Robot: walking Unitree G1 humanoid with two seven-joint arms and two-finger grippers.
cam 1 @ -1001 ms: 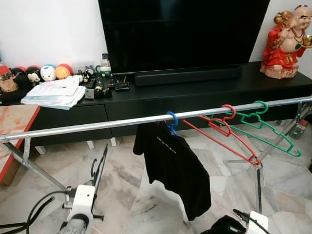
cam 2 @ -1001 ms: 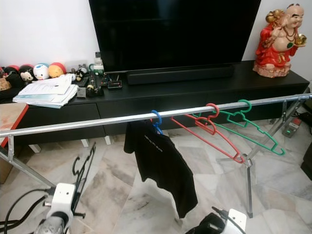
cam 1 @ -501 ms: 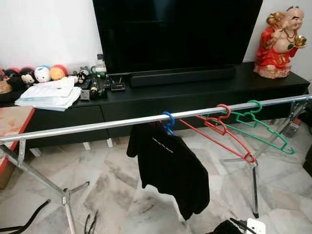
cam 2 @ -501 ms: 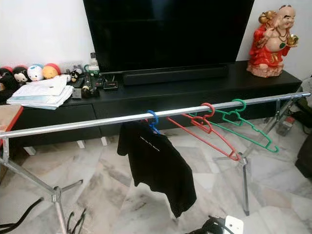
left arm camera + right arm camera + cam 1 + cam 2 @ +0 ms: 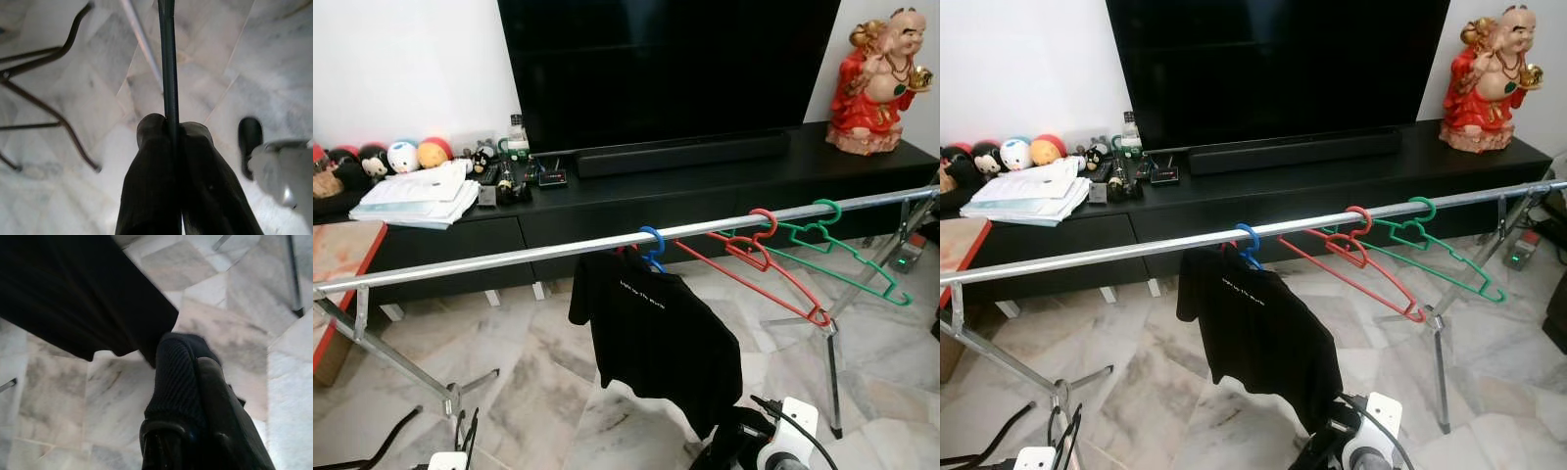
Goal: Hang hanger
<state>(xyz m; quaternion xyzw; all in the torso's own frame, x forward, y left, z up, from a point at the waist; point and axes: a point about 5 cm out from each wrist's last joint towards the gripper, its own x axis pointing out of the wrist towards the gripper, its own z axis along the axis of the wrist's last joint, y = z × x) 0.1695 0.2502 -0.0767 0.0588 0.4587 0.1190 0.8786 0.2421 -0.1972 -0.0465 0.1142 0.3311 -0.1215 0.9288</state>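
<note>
1. Left eye view: the left gripper [image 5: 462, 446] sits low at the bottom edge over the marble floor [image 5: 538, 392], holding a thin black hanger [image 5: 468, 431] that points up. The right arm's white wrist [image 5: 783, 446] rises at the bottom right, just below the black T-shirt [image 5: 656, 338]. A silver rail [image 5: 509, 257] runs across, rising to the right. On it hang a blue hanger [image 5: 653, 245] carrying the shirt, 1 red hanger [image 5: 759, 259] and 1 green hanger [image 5: 847, 255], all slanting down to the right.
2. Right eye view: the black TV worktop [image 5: 1332, 181] stands behind the rail, with a red figurine [image 5: 1489, 69] at its right end.
3. Left wrist view: the 2 fingers [image 5: 151, 176] are pressed together on the hanger's thin dark bar, which runs straight out along them over the floor.
4. Right wrist view: the right gripper [image 5: 190, 357] has its fingers together, tips near the shirt's hem; I cannot tell whether they pinch it.
</note>
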